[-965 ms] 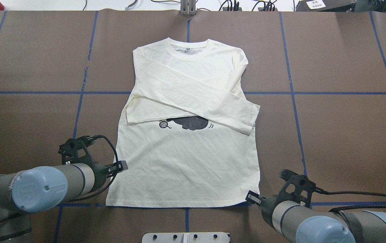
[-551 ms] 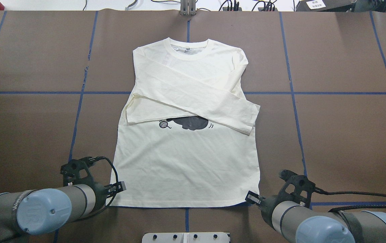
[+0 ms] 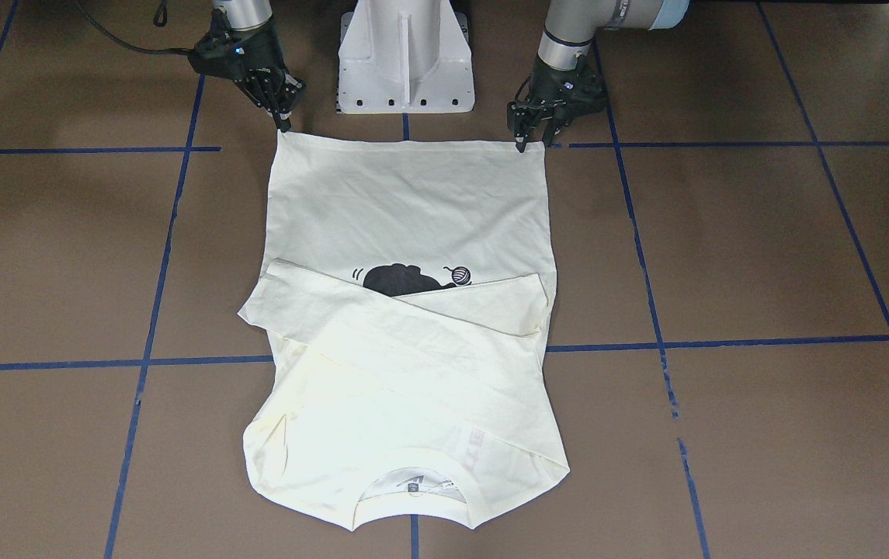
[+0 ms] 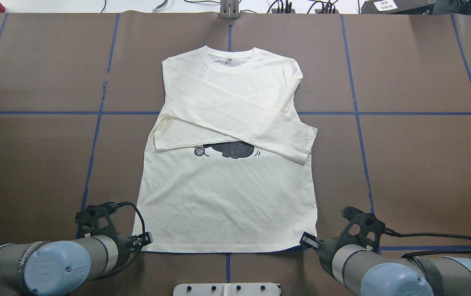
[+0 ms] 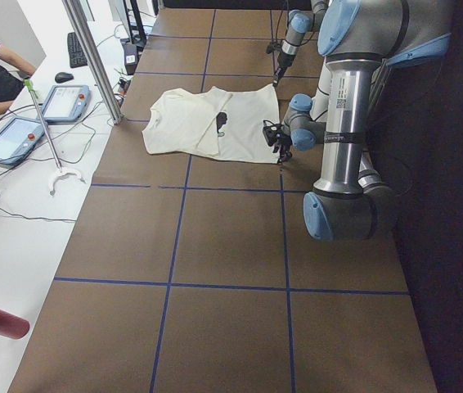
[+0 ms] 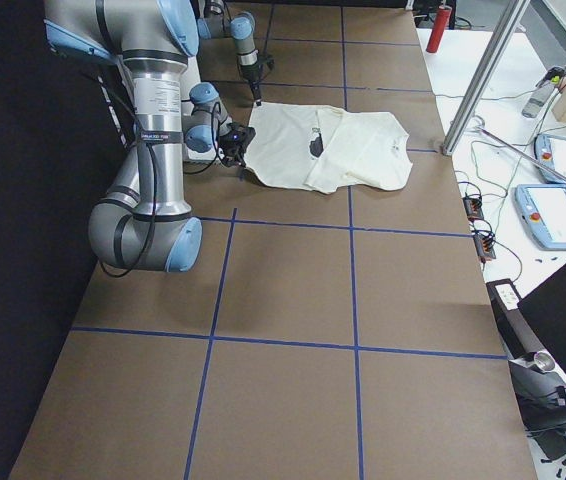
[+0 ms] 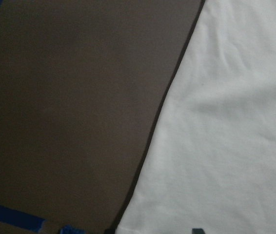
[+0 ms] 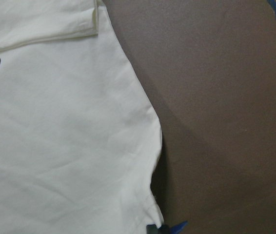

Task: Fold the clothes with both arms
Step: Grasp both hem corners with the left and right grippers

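Overhead exterior view has the cream T-shirt (image 4: 227, 205) flat mid-table, neckline toward the top of the frame, both sleeves (image 4: 235, 123) crossed over the chest above the cat print (image 4: 233, 150). The left gripper (image 4: 147, 239) sits at the hem's lower-left corner, jaws seemingly parted around the edge. The right gripper (image 4: 307, 239) sits at the lower-right corner and looks pinched on the cloth. This is likely the hem grasp. Next, the left should close, then both should lift evenly and carry the hem toward the neckline.

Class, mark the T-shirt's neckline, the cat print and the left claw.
neckline (image 4: 230, 68): overhead view, front rib's middle.
cat print (image 4: 235, 151): overhead view, black body.
left claw (image 3: 531, 141): front-facing view, between fingertips.
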`<state>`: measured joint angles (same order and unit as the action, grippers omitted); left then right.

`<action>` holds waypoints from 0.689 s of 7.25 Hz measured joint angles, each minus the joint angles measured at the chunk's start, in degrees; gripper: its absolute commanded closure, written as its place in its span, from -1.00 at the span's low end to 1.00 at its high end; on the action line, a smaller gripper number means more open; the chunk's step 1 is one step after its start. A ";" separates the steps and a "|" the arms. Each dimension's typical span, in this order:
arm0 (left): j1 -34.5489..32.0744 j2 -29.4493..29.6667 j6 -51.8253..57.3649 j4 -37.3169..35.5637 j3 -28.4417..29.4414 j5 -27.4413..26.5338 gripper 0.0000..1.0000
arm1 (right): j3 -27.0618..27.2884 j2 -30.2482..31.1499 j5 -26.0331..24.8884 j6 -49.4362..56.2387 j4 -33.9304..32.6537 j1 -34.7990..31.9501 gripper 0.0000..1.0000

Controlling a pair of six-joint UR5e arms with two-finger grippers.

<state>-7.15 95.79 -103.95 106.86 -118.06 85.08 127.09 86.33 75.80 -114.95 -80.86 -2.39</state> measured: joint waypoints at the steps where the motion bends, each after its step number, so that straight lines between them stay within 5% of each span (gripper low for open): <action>1: 0.02 -0.48 -0.01 -0.03 0.02 0.00 0.04 | 0.00 0.08 -0.05 -0.01 0.00 -0.03 1.00; 3: 0.05 -1.23 -0.02 0.00 0.02 0.01 0.95 | 0.01 0.07 -0.08 -0.01 0.00 -0.07 1.00; 5: 0.10 -1.25 -0.02 0.01 0.06 0.22 1.00 | 0.02 0.05 -0.12 -0.01 0.00 -0.07 1.00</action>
<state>-7.05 94.53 -103.97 106.87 -118.00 85.30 127.11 86.38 75.68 -114.96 -80.86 -2.46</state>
